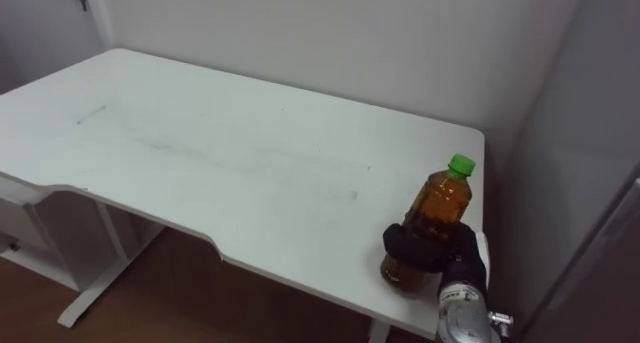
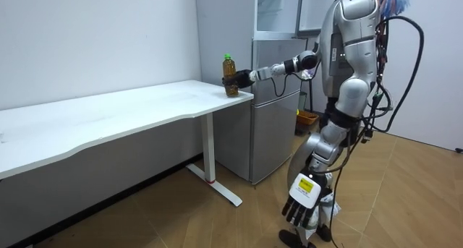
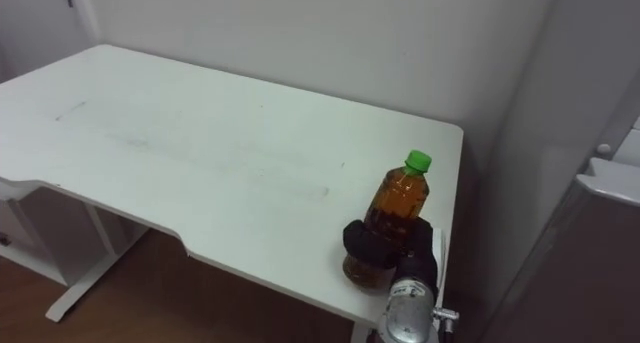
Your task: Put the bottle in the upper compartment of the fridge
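Standing upright at the near right corner of the white desk (image 1: 200, 153), the amber bottle (image 1: 441, 205) with the green cap (image 1: 460, 165) has its base at the desk surface. The right hand (image 1: 464, 259) is curled round the bottle's lower half, fingers on one side and thumb on the other, with the right arm reaching out from the body. In the room view the robot stands upright on the wood floor (image 2: 405, 197) in front of the silver fridge (image 2: 275, 110), which is just beside the desk's end. The left hand (image 2: 299, 210) hangs low at the robot's side, fingers relaxed, holding nothing.
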Robot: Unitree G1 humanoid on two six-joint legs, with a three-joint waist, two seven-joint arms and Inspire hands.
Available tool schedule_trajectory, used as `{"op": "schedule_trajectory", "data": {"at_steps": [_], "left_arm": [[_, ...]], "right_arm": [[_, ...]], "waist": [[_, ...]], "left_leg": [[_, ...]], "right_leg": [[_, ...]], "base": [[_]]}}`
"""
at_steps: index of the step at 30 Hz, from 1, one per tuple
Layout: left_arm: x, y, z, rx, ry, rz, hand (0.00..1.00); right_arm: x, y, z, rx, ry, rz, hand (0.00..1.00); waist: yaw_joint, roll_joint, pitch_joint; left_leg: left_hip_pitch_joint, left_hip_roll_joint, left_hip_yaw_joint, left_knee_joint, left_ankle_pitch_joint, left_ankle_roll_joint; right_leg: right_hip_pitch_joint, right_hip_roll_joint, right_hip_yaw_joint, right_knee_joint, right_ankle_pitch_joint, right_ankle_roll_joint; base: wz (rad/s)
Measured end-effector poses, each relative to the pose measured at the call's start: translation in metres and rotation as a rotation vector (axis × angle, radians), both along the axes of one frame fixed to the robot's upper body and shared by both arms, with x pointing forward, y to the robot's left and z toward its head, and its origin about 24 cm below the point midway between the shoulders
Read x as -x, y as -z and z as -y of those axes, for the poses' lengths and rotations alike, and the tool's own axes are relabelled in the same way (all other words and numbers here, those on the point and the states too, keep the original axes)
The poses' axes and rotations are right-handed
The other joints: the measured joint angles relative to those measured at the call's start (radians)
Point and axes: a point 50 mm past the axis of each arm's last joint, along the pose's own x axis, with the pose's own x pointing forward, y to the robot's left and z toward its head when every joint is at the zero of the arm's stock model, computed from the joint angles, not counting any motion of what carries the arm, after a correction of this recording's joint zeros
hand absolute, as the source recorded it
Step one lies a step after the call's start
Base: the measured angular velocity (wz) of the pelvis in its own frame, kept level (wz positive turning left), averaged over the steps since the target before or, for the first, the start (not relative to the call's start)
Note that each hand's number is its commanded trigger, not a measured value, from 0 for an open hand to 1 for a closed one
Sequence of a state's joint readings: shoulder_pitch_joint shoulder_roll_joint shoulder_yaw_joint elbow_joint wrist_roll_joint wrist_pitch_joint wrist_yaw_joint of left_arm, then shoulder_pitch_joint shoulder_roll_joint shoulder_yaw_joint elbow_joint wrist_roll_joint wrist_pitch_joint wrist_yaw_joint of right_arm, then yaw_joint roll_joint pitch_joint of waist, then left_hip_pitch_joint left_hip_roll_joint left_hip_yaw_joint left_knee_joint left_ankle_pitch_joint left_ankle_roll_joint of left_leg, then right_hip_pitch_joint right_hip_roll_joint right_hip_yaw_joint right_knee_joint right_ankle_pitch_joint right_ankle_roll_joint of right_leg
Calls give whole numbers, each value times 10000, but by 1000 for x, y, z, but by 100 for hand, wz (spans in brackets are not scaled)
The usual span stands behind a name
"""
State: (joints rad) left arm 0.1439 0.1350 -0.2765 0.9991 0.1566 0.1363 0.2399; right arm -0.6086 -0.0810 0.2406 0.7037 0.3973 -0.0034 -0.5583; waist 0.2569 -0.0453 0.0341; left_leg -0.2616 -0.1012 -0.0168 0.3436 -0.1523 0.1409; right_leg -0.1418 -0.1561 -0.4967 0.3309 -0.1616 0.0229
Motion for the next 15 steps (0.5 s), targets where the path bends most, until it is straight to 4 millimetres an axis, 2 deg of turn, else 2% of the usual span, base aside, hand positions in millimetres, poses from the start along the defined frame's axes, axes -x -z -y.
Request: {"op": "schedule_trajectory", "data": {"at_steps": [8,10,15], "left_arm": [[3,0,-2,50,-25,-5,0],[5,-1,-3,54,-55,65,0],[7,-3,-6,55,-298,295,0]], "right_arm": [[2,5,1,-27,-55,-184,100],[2,5,1,-25,-123,-209,100],[1,0,1,-410,-153,-94,100]], "waist": [[37,14,-34],[26,-21,-68],[-53,-49,-96]], "left_leg": [[73,0,1,13,31,46],[75,0,0,-1,37,43],[252,4,2,-21,67,50]], "right_leg": [[66,-2,23,3,20,30],[66,-3,13,-2,19,30],[335,12,12,-50,17,36]], "base": [[0],[0],[3]]}}
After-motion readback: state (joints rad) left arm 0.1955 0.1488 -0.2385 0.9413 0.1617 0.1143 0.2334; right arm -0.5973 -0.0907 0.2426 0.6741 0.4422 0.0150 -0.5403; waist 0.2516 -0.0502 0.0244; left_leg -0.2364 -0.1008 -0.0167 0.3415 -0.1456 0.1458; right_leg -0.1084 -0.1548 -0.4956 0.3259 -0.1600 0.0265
